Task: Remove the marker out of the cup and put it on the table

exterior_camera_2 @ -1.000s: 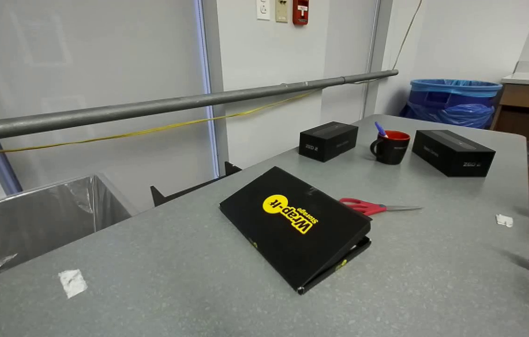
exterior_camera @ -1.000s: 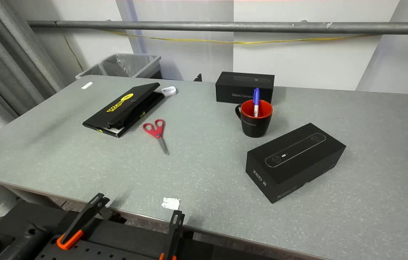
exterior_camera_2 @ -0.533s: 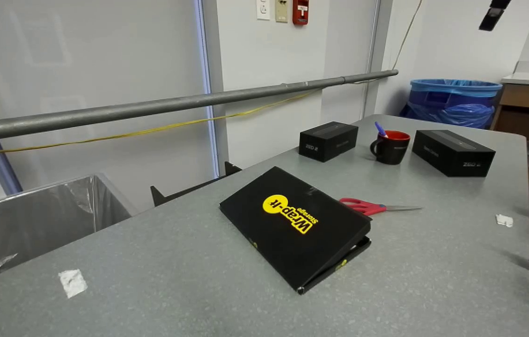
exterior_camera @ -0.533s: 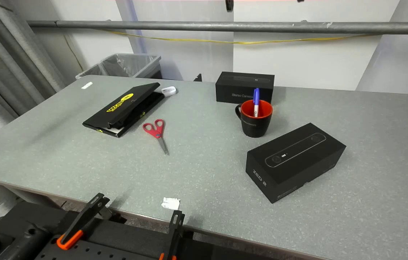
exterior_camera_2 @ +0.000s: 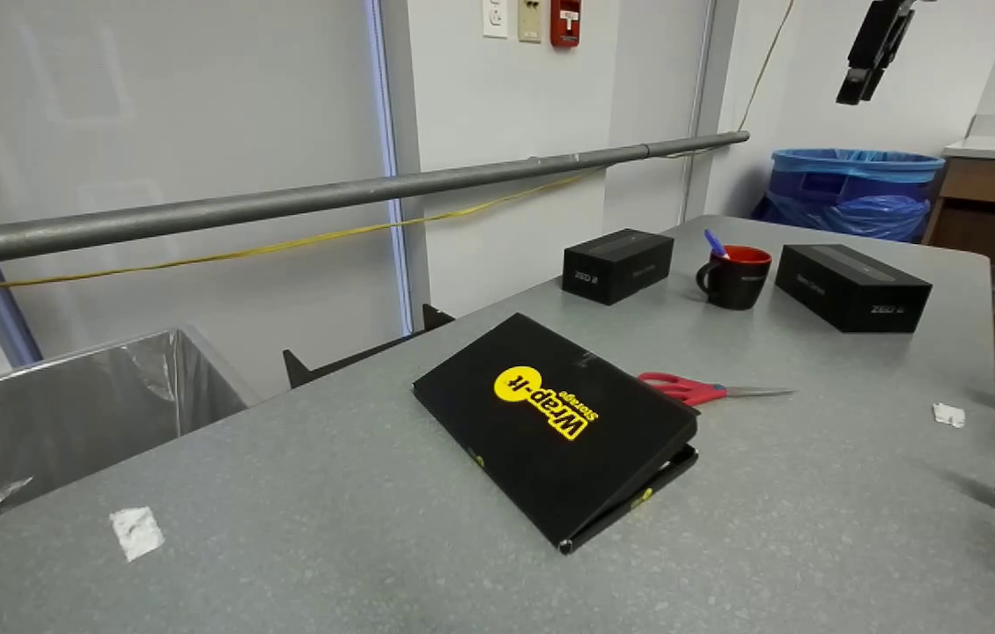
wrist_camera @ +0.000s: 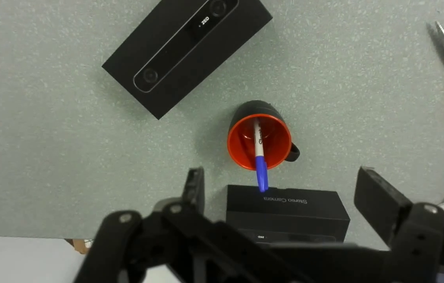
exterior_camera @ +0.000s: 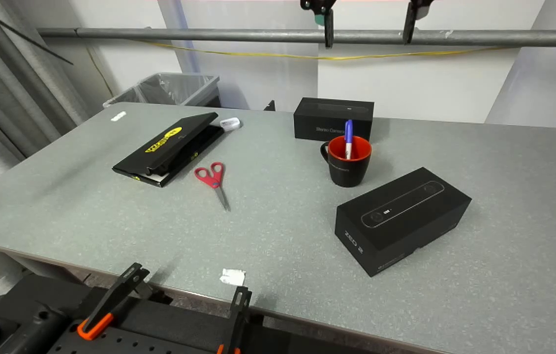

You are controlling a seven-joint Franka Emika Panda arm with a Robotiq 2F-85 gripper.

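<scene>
My gripper [exterior_camera: 368, 44] holds nothing: its two fingers stand wide apart, above the table [exterior_camera: 278, 236] and well away from every object on it. In the wrist view I look down past the fingers to the marker [wrist_camera: 259, 156], so I judge that I am in the approach, and the task is at its beginning. The marker stands tilted in the cup [exterior_camera: 348, 172], with its white part down inside and its blue cap [wrist_camera: 261, 173] crossing the rim, pointing toward the rear black box [exterior_camera: 324, 118]. I expect this marker to be light and stiff, of smooth plastic which can slip or turn in the fingers. The end of the cap sticks out over the rim, so there I would take hold, across its width. The pull should follow the tilt of the marker; otherwise the cap may come off, or the cup, which looks hard and perhaps breakable, may tip. The front black box [exterior_camera: 403, 221] stands near the cup, so I must mind both boxes with the spread fingers. Farther out lie the red-handled scissors [exterior_camera: 215, 184]; the table between them and the cup seems a reasonable place for laying the marker.
</scene>
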